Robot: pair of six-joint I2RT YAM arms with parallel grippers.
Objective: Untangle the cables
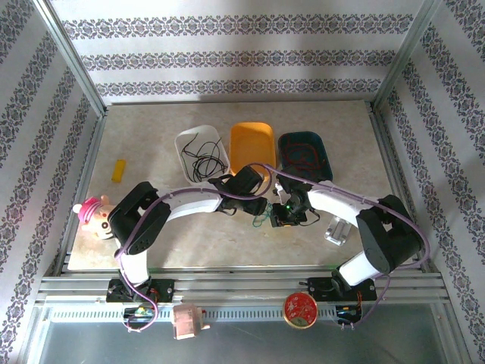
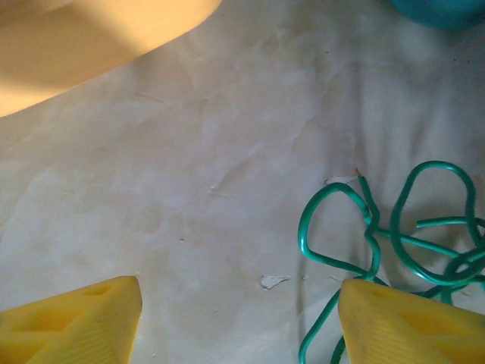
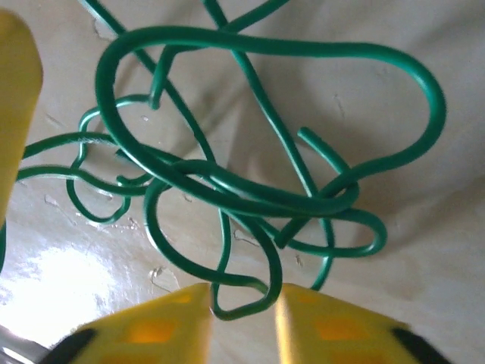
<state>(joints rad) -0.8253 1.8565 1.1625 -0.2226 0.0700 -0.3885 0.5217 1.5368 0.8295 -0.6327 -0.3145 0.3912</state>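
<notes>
The green cables [image 3: 250, 189] lie knotted on the desk [image 1: 151, 235] near its middle. The right gripper [image 3: 241, 318] pinches one loop, probably to anchor it, while the left gripper [image 2: 239, 318] hovers spread wide just left, ready to tug a strand free.

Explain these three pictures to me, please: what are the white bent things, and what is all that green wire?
The white bent things are two robot arms, seen from a camera above the table. The other two pictures come from small cameras on each arm's wrist, looking past its yellow fingers.

On the table sit three trays: a white tray holding black cables, an orange tray, and a dark teal tray with red cables. Between the arms lies a tangle of green cables.

The left tool is open over bare table, beside the tangle. The right tool has a green loop between its fingers; they look nearly closed on it.
</notes>
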